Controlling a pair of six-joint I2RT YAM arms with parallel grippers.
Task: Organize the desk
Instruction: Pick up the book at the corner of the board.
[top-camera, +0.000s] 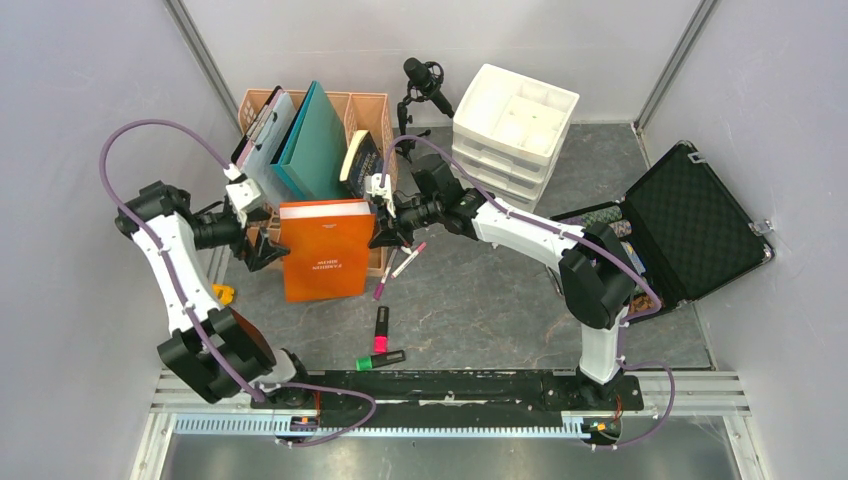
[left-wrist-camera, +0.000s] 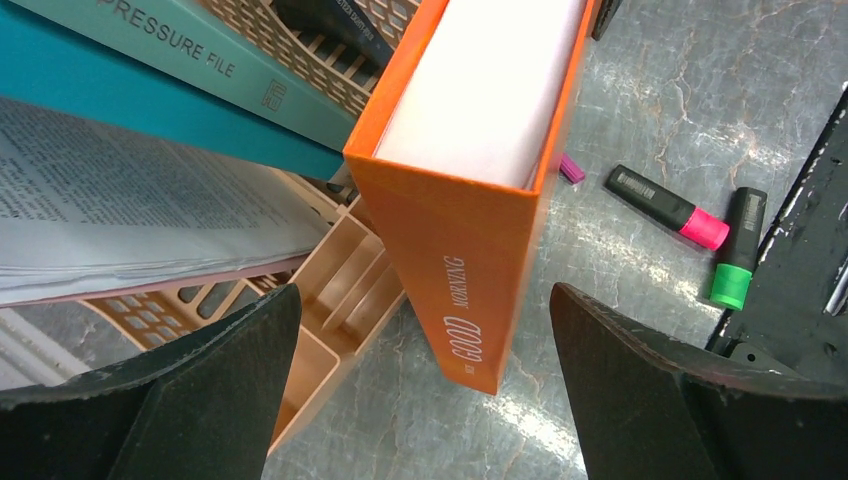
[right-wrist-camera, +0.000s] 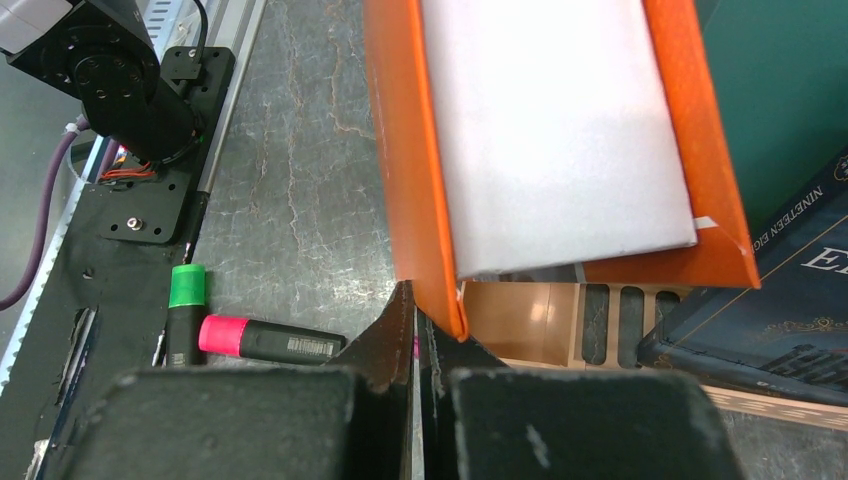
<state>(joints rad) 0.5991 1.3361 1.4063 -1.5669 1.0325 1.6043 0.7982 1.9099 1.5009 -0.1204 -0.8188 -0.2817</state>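
A dark grey stone-patterned desk (top-camera: 480, 300) is carrying a tan slotted organizer (top-camera: 365, 105) at the back. An orange book (top-camera: 325, 250) is leaning against that organizer, its long axis tilting up and away from the arms, with its spine facing left. The left gripper (left-wrist-camera: 422, 290) is spread wide, and the spine is lying straight ahead between its fingers, untouched. The right gripper (right-wrist-camera: 415, 335) is pressed closed at the book's opposite corner; whether it is pinching the cover cannot be told. 2 highlighters (top-camera: 381, 328) are lying nearer the bases.
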